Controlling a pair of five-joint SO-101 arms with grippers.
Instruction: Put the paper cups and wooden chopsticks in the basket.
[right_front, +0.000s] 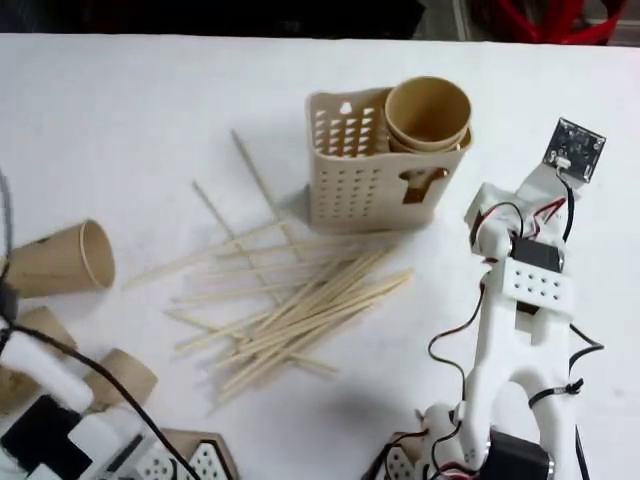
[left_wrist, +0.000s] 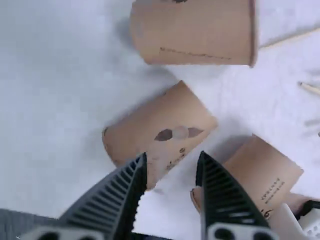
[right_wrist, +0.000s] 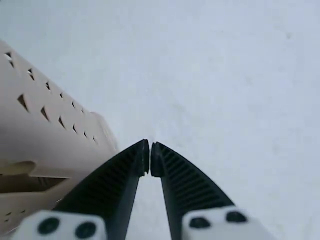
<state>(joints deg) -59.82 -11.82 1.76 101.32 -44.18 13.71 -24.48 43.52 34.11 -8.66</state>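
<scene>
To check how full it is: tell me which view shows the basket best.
The high view: the basket stands whole and upright, stacked paper cups in one end. The right wrist view gives its perforated wall beside the left pincer. The left wrist view faces lying cups.

The table (right_front: 120, 120) is brightly and evenly lit; soft shadows are cast beside the basket (right_front: 365, 190), seemingly from overhead light.

We overlook the table (right_front: 150, 120) from high up, sharing its lying paper cups (left_wrist: 160, 132) with the close, downward left wrist camera and its basket (right_wrist: 45, 130) with the right.
</scene>
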